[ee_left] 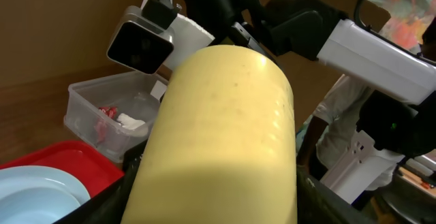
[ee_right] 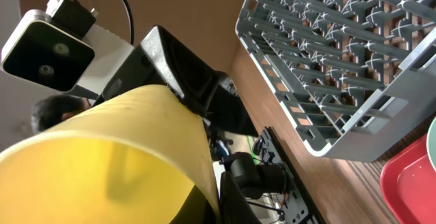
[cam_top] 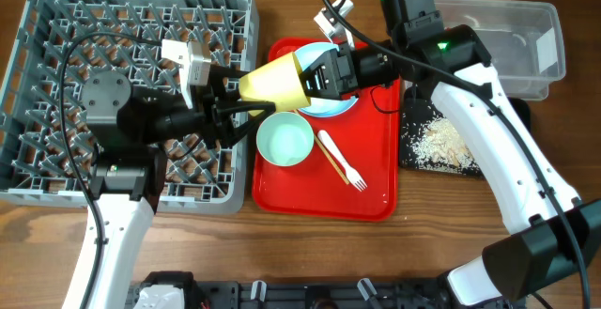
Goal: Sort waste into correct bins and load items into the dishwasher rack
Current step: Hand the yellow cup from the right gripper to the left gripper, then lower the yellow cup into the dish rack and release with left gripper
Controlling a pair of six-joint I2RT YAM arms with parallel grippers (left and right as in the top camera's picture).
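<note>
The waste looks sorted: the red wrapper [ee_left: 107,113] and white tissue [ee_left: 131,121] lie in the clear tub [cam_top: 549,60] at 2 o'clock on the tabletop, and the rice scraps [cam_top: 439,142] sit on the black tray [cam_top: 411,112] at 3 o'clock. Loading has hardly begun, by my reading. No dish shows in the dishwasher rack [cam_top: 188,201] at 9 o'clock, though the left arm hides part of its grid. The pale blue plate [cam_top: 333,107], pale blue bowl [cam_top: 285,140], fork [cam_top: 329,143] and chopstick [cam_top: 336,170] all lie on the red serving tray [cam_top: 319,201] at the centre. The small yellow-green bowl [cam_top: 275,82] is aloft on its side, over the left part of the serving tray. It hangs between the two arms in what looks like a handover. The right tool [cam_top: 310,74] is pinched tight on the bowl's rim at the bowl's 3 o'clock side. The left tool [cam_top: 233,100] sits at the bowl's 9 o'clock end, its fingers straddling the base. I cannot tell whether they press the bowl or merely flank it, since the bowl fills the left wrist view and hides any contact.
</note>
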